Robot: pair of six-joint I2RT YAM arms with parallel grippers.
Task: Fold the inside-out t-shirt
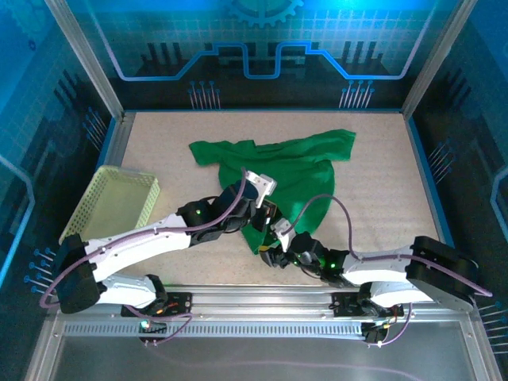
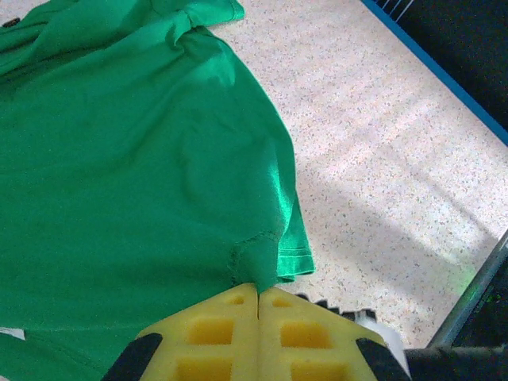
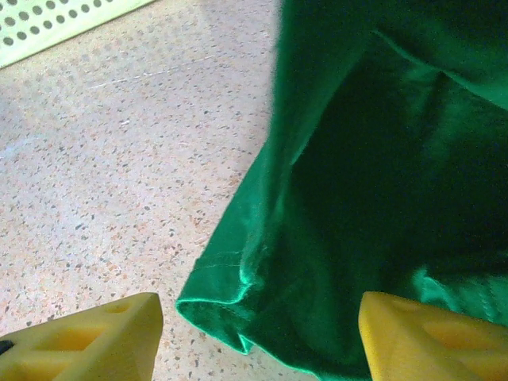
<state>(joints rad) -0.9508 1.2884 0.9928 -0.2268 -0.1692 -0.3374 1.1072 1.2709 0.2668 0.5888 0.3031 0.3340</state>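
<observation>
The inside-out t-shirt [image 1: 290, 167] is bright green and lies crumpled across the middle of the table, one sleeve [image 1: 218, 151] pointing left. My left gripper [image 2: 259, 289] is shut on a pinch of the shirt [image 2: 143, 175] just beside a hemmed edge [image 2: 295, 255]; in the top view it [image 1: 266, 213] sits over the shirt's near part. My right gripper [image 3: 260, 317] is open, its yellow fingers [image 3: 119, 337] straddling a hemmed corner of the shirt [image 3: 238, 294] that rests on the table. In the top view this gripper [image 1: 268, 250] is at the shirt's near tip.
A pale yellow-green perforated basket [image 1: 115, 202] stands at the left of the table, its rim [image 3: 48, 24] showing at the top left of the right wrist view. Blue side walls [image 1: 421, 167] border the speckled tabletop [image 1: 381, 206]. A metal rail [image 1: 262, 298] runs along the near edge.
</observation>
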